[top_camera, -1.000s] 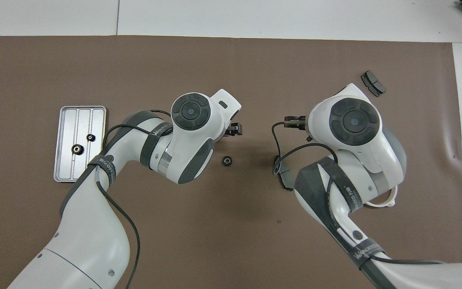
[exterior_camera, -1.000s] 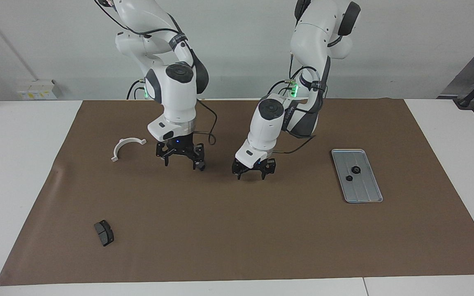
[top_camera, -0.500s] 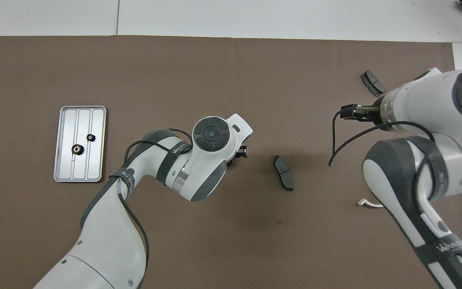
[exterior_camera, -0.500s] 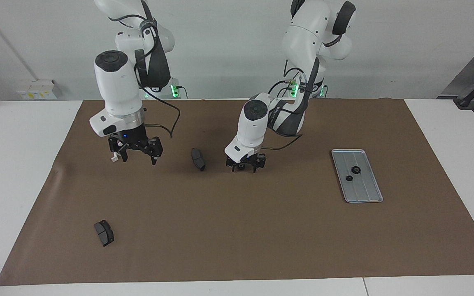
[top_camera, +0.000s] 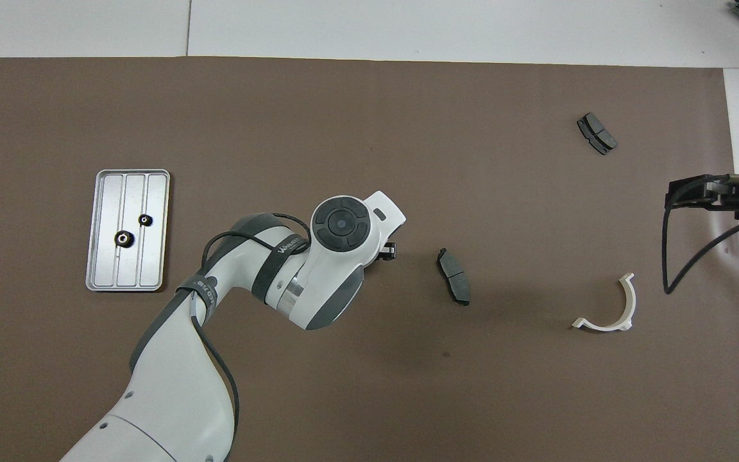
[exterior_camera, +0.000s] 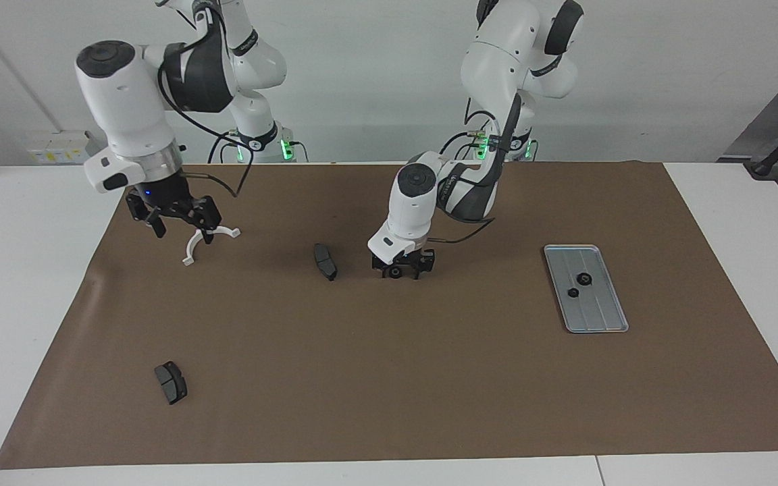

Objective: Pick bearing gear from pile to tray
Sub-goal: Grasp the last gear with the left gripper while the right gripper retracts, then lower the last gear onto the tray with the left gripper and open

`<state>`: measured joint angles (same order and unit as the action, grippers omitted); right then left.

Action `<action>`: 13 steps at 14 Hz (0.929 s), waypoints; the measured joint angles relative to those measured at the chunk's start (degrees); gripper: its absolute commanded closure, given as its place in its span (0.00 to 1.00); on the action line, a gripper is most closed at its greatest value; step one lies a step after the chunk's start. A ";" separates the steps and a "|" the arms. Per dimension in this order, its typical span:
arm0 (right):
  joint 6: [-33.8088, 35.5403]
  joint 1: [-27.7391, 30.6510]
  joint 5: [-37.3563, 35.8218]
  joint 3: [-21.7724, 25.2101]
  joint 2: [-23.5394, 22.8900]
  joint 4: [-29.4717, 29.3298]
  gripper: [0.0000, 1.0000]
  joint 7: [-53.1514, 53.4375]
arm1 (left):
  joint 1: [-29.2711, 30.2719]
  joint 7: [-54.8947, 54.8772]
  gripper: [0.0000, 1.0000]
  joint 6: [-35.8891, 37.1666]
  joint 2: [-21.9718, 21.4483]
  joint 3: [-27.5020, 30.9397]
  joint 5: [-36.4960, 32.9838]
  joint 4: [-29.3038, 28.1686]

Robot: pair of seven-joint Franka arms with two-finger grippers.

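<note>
Gears are spread over a brown mat [exterior_camera: 429,378] that covers most of the white table [exterior_camera: 24,283]. Largest on it is the tray [exterior_camera: 602,314], toward the left arm's end, with two small black gears [exterior_camera: 585,279] [exterior_camera: 573,292] lying in it, close together. A white half-ring bracket [exterior_camera: 206,241] lies toward the right arm's end. One dark brake pad [exterior_camera: 325,261] lies near the middle of the mat, another brake pad [exterior_camera: 171,382] farther from the robots than the bracket. A third gear [exterior_camera: 396,273] sits on the mat beside the middle brake pad. The left gripper [exterior_camera: 402,268] is down at the mat with its fingers on either side of that gear; whether they pinch it I cannot tell. The right gripper [exterior_camera: 178,223] hangs raised over the mat's edge beside the bracket, fingers spread and holding nothing.
</note>
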<state>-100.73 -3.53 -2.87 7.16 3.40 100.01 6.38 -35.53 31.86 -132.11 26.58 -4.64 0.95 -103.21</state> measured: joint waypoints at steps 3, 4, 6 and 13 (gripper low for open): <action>5.49 -0.66 0.05 2.46 -0.09 -4.16 0.00 -2.78 | -0.06 0.00 0.86 0.01 -0.33 0.05 -0.11 -0.17; 6.44 -0.71 0.06 2.54 -0.16 -4.20 0.00 -2.84 | -0.08 -0.05 0.96 0.01 -0.39 0.06 -0.12 -0.23; 8.06 -1.27 0.07 2.51 -0.33 -4.20 0.00 -2.84 | -0.08 -0.05 1.00 0.01 -0.40 0.05 -0.13 -0.24; 10.63 -1.66 0.40 2.44 -0.32 -5.63 0.00 -2.84 | 0.20 -0.04 1.00 1.32 -0.46 0.71 -0.13 0.62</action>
<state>-90.10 -5.20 -2.47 9.60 3.07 94.38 3.54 -35.34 31.82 -130.79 26.12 -3.93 0.82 -102.59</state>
